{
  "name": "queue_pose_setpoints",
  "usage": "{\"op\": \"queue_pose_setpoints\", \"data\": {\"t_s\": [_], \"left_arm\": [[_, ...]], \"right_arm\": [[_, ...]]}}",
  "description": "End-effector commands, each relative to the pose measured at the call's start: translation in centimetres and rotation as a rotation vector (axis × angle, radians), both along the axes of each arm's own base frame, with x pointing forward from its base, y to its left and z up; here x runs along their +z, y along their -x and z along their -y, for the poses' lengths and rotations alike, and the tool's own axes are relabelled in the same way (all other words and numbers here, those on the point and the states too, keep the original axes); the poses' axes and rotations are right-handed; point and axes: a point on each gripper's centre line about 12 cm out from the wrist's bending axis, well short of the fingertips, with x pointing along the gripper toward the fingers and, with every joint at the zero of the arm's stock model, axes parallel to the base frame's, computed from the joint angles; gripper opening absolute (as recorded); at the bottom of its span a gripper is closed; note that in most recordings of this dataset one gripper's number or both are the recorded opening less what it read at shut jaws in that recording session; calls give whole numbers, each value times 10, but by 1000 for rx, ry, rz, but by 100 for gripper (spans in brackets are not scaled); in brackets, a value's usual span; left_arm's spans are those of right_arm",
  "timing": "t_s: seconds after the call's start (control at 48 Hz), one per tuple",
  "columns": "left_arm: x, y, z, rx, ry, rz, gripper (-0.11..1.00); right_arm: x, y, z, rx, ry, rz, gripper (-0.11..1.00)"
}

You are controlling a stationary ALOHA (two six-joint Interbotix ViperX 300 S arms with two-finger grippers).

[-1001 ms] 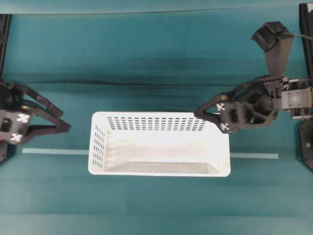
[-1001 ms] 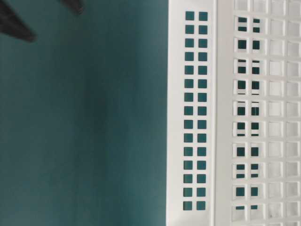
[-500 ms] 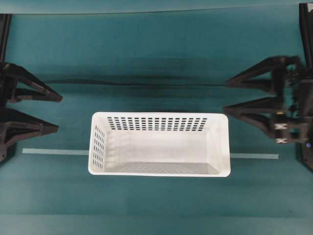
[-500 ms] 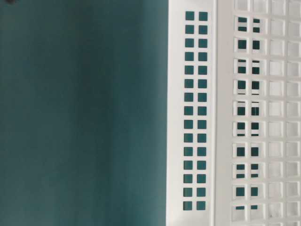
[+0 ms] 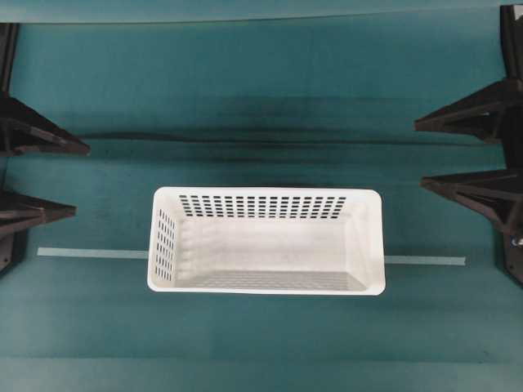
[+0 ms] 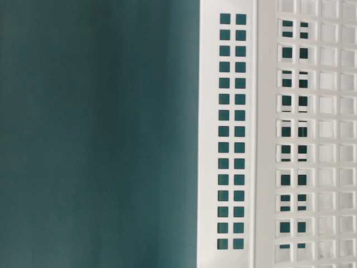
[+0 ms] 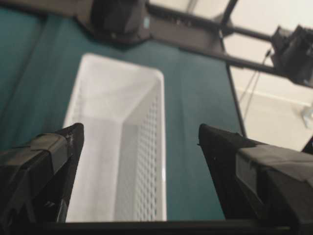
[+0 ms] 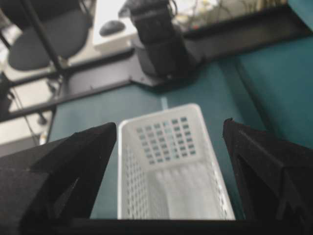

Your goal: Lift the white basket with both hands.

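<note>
The white basket [image 5: 265,241] sits on the teal counter [image 5: 261,106] across a pale tape line [image 5: 90,252], well apart from the left gripper [image 5: 41,180] and right gripper [image 5: 458,155], both spread wide, holding nothing.

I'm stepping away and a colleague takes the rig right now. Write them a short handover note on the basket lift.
Left claw: open, empty, at the left edge of the overhead view, clear of the basket.
Right claw: open, empty, at the right edge, also clear.
White basket: upright on the green table, centred over a pale tape line, nothing inside.
Done: nothing shown; basket sits on the table ungripped.
Left: bring each claw to a short end, grip the rim, lift together.
</note>
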Motion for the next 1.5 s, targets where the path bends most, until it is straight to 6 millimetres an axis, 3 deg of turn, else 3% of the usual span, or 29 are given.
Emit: {"op": "queue_pose_setpoints", "data": {"t_s": [0.0, 0.188, 1.48], "left_arm": [[8, 3, -1, 4, -15, 48, 95], [10, 8, -1, 2, -23, 81, 95], [-1, 6, -1, 3, -15, 53, 95]], "right_arm": [[6, 4, -1, 8, 13, 43, 92], [5, 12, -1, 13, 21, 68, 92], [-3, 12, -1, 11, 21, 45, 92]]}}
